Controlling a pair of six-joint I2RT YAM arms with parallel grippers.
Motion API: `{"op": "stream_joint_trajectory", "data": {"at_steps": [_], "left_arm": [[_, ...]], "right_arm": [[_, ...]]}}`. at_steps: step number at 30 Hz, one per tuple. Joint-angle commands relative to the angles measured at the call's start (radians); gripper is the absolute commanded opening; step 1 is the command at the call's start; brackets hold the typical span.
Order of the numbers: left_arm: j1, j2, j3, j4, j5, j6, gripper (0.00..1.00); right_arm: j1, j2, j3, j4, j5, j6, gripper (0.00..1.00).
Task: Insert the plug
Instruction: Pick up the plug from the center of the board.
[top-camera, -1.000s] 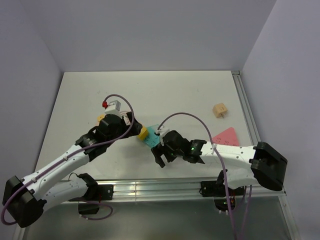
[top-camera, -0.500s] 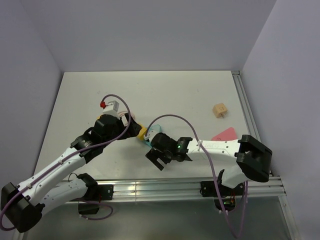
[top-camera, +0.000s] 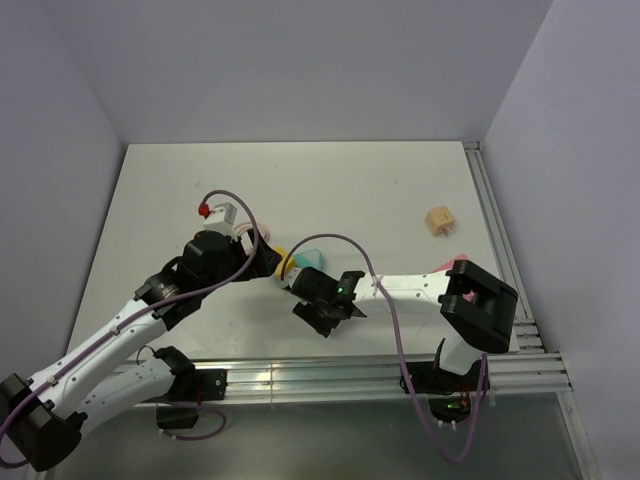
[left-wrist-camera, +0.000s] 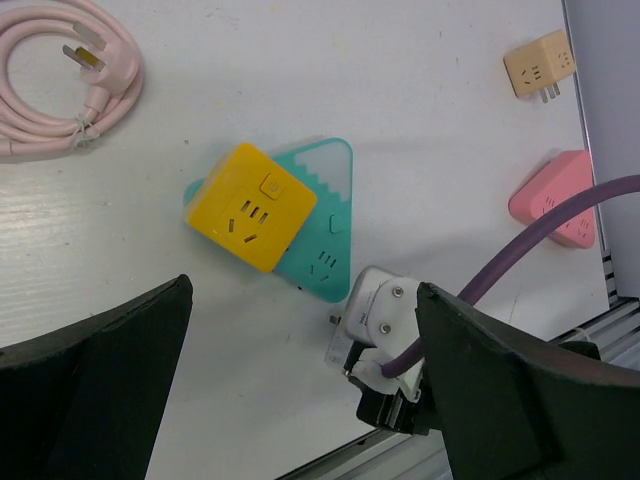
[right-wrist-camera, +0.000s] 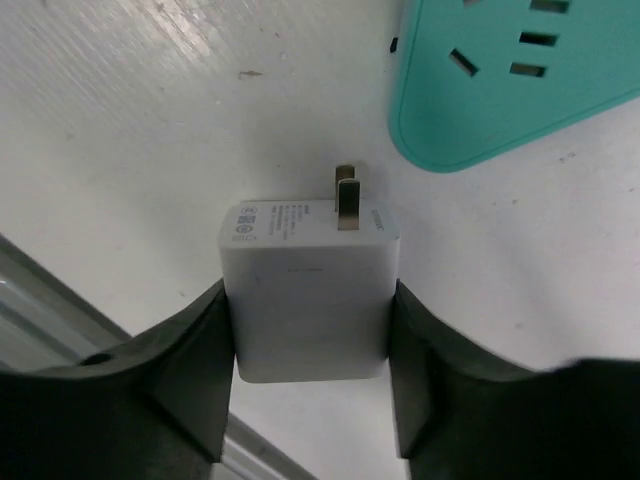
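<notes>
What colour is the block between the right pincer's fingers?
The block is white, clearest in right wrist view.

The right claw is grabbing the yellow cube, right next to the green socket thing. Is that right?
No, only the thing grabbed is wrong. The right claw is grabbing the white plug, right next to the green socket thing. The right wrist view shows it pinched between the fingers; the yellow cube lies untouched.
</notes>
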Motion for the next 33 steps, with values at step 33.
{"op": "stream_joint_trajectory", "data": {"at_steps": [33], "left_arm": [[0.006, -0.056, 0.006, 0.007, 0.158, -0.28, 0.99]], "right_arm": [[-0.113, -0.281, 0.114, 0.243, -0.024, 0.214, 0.16]]}}
